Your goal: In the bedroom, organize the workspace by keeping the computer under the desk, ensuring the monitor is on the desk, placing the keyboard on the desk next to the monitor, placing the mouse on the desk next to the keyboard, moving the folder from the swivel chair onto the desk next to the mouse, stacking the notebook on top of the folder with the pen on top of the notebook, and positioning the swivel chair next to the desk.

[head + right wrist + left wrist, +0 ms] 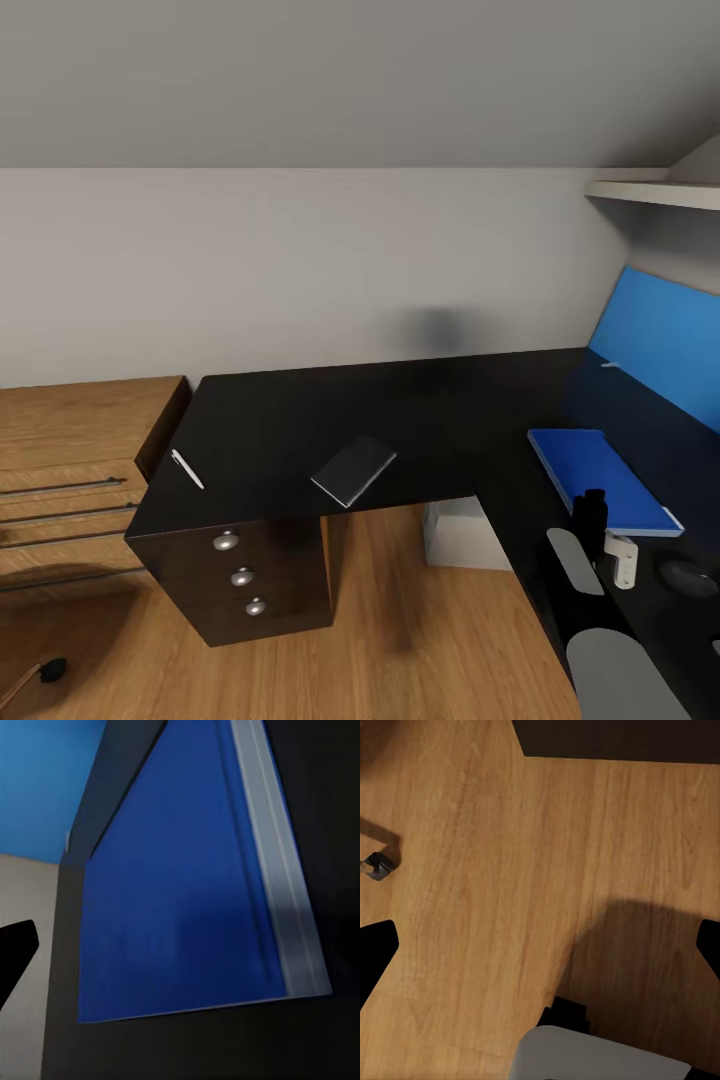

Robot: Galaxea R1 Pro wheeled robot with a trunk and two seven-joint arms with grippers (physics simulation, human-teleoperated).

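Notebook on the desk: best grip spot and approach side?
Take the notebook at its front corner, which lies just short of the desk edge. It lies flat and thin, so come in from the front, one finger under the corner, one on top.

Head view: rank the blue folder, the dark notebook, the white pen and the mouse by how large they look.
1. Blue folder, clearly largest.
2. Notebook.
3. Pen and mouse: unsure. The pen is longer but very thin, while the mouse is a dark blob against the black desk, its outline hard to trace.
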